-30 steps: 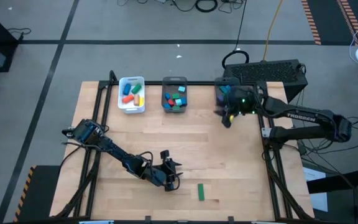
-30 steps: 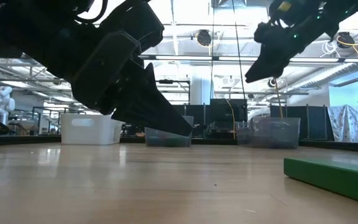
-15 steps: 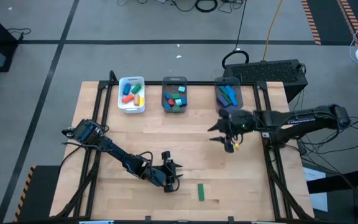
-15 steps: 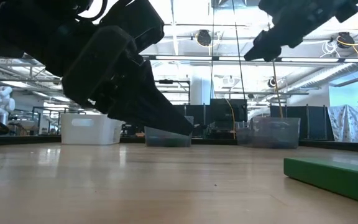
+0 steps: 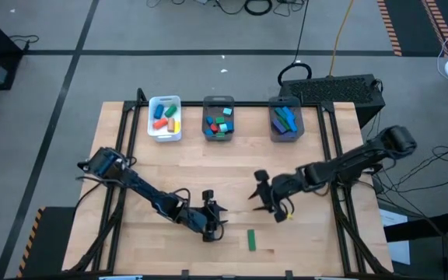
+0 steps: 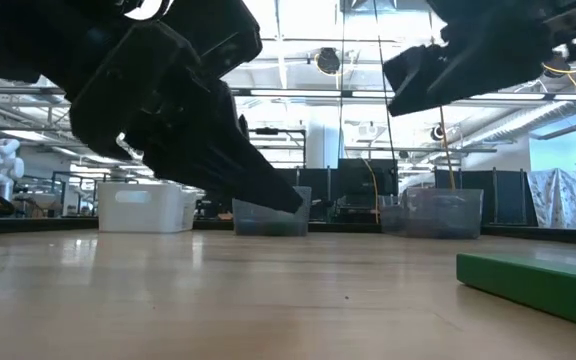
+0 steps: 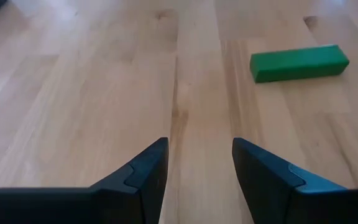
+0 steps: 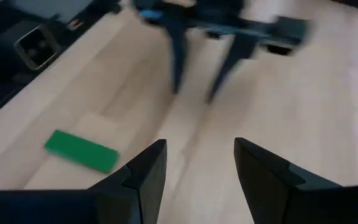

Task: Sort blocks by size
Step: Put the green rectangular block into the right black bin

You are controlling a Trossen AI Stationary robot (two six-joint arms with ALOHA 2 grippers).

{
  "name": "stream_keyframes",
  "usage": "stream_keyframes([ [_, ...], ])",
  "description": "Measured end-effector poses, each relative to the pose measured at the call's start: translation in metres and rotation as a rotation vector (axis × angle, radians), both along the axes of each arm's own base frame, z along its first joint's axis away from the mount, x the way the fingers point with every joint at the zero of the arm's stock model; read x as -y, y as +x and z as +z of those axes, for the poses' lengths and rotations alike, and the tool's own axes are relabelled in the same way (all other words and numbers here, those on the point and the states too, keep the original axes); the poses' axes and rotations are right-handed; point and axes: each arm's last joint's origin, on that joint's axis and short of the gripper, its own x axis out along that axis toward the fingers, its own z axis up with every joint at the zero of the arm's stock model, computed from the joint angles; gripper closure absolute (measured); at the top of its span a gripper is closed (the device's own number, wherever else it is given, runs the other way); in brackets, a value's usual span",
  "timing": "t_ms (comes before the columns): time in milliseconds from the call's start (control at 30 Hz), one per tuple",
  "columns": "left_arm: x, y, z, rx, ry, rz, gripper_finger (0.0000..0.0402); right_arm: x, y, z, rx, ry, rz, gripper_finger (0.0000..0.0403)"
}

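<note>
One green bar block lies alone on the bare wooden table near its front edge. Left gripper hovers just left of it, fingers parted and empty; right gripper hangs just beyond, also parted. Remaining blocks fill three far bins.

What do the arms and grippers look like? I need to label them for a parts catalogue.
Both arms are dark, nearly black, jointed links with cables running along them. The left gripper and the right gripper each end in two dark, flat, wedge-shaped fingers. No markings are legible now.
</note>
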Motion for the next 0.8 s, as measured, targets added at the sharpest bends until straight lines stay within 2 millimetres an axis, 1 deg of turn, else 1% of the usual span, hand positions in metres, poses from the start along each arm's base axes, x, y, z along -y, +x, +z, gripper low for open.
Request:
stream_keyframes([
  [233,0.000,-0.001,0.001,-0.009,0.004,0.000,0.0221,-0.027,0.010,-0.031,-0.082,-0.103,0.138,0.0229],
  [333,-0.001,-0.001,0.001,-0.013,0.005,0.001,0.0221,-0.038,0.015,-0.040,-0.103,-0.129,0.201,0.0229],
  [433,0.000,-0.001,0.001,-0.007,0.003,0.001,0.0221,-0.050,0.023,-0.043,-0.110,-0.159,0.258,0.0229],
  [533,-0.001,-0.001,0.001,-0.010,0.004,0.002,0.0221,-0.063,0.030,-0.043,-0.141,-0.234,0.340,0.0229],
  [733,-0.001,-0.001,0.001,-0.008,0.004,0.003,0.0221,-0.084,0.047,-0.041,-0.272,-0.391,0.497,0.0229],
  [800,-0.001,-0.001,0.001,-0.009,0.005,0.003,0.0221,-0.089,0.056,-0.039,-0.308,-0.433,0.539,0.0229],
])
